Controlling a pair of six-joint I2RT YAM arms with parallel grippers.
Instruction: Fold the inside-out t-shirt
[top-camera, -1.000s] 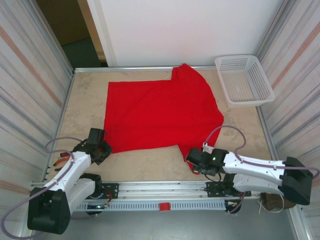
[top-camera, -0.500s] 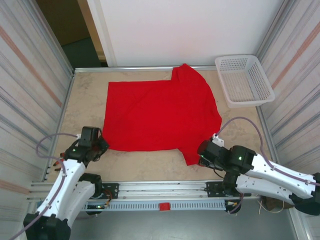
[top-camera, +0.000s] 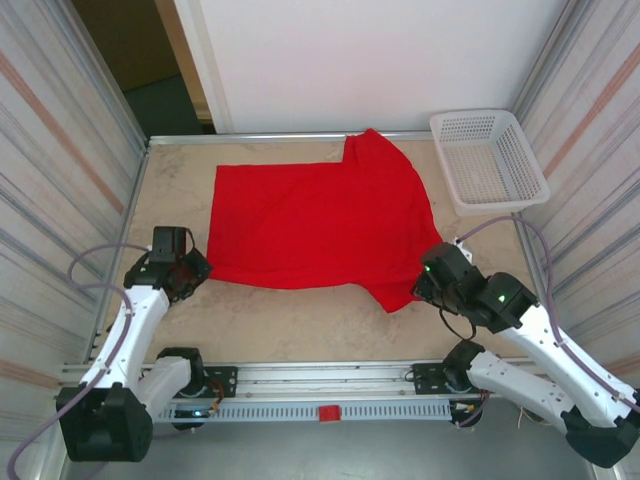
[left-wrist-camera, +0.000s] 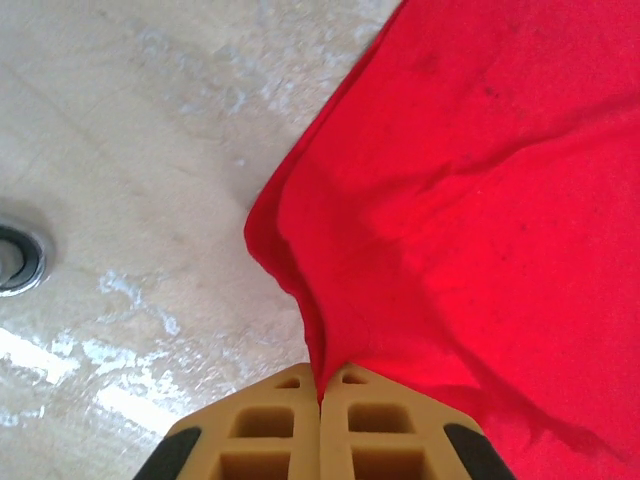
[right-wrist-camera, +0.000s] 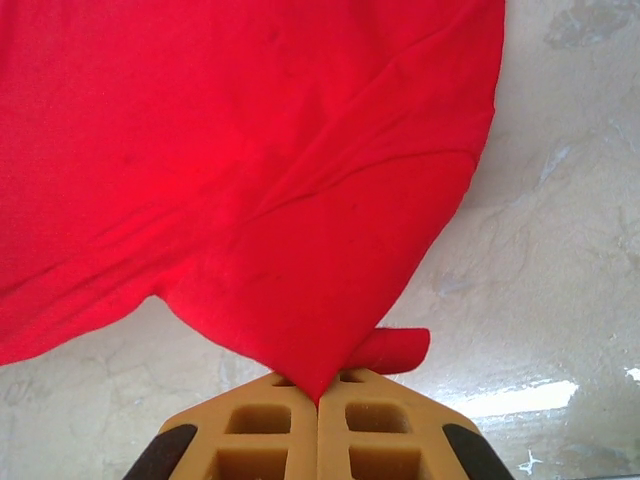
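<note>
T-shirt (top-camera: 320, 225) lies outside basket (top-camera: 442, 155) — left gripper (left-wrist-camera: 321, 385), right gripper (right-wrist-camera: 318, 395) pinch edge.

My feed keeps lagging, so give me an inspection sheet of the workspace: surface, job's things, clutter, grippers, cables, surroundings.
Surface: pale marbled table, bare in front of the shirt.
Job's things: red t-shirt spread out, near edge lifted off the table, no print showing.
Clutter: white mesh basket at the far right corner, looks empty.
Grippers: left gripper shut on the shirt's near left corner; right gripper shut on its near right corner.
Cables: hoses loop from each arm, off the shirt.
Surroundings: ribbed side panels, white back wall.
</note>
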